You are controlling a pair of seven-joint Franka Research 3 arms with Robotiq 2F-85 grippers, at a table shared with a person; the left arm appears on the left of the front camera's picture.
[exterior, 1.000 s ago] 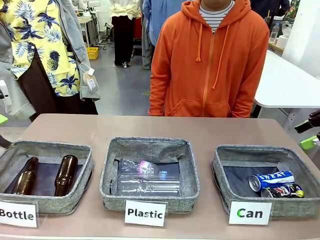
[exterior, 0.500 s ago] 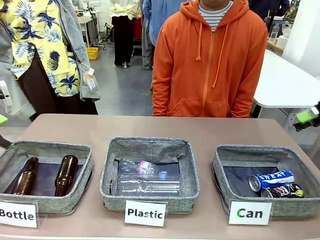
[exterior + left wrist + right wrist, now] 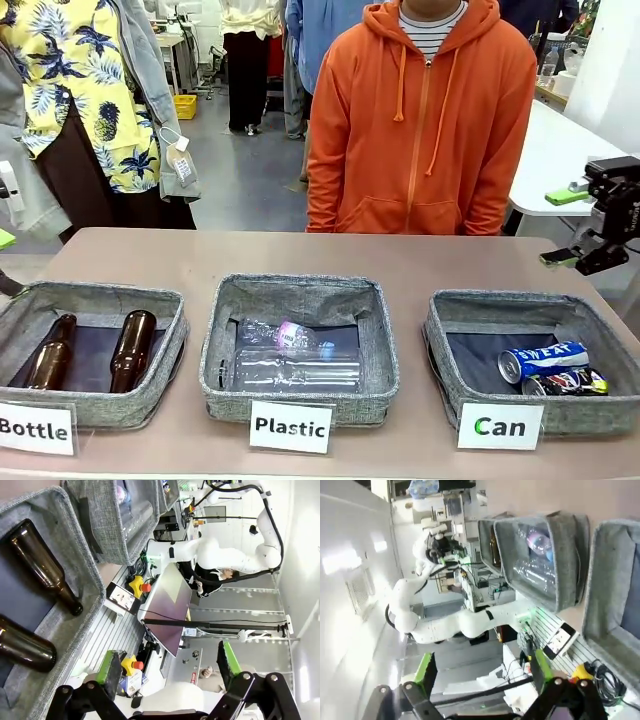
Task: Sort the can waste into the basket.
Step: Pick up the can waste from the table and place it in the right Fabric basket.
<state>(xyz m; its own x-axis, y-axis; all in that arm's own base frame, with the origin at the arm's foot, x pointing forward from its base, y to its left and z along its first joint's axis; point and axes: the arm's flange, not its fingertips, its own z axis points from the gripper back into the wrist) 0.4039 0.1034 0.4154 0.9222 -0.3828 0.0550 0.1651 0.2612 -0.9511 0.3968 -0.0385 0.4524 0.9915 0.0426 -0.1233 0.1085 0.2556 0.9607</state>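
Observation:
Two cans lie in the front right corner of the grey "Can" basket point(image 3: 440, 335): a blue-and-white "SWEAT" can point(image 3: 543, 360) and a dark can with red and yellow marks point(image 3: 566, 382) just in front of it. My right gripper point(image 3: 563, 227) hangs open and empty in the air above the basket's far right corner. In its wrist view the right gripper point(image 3: 483, 667) has wide-apart green pads, and the Can basket's wall point(image 3: 615, 605) is at the right edge. My left gripper point(image 3: 169, 665) is open and empty beside the Bottle basket point(image 3: 75, 555).
The "Plastic" basket point(image 3: 228, 330) in the middle holds clear plastic bottles point(image 3: 290, 360). On the left, the "Bottle" basket point(image 3: 170, 330) holds two brown glass bottles point(image 3: 130, 350). A person in an orange hoodie point(image 3: 420, 130) stands at the far edge. A white table point(image 3: 570, 165) stands back right.
My right gripper has risen from the right edge and come inward into fuller view. The cans, baskets and left gripper have not moved.

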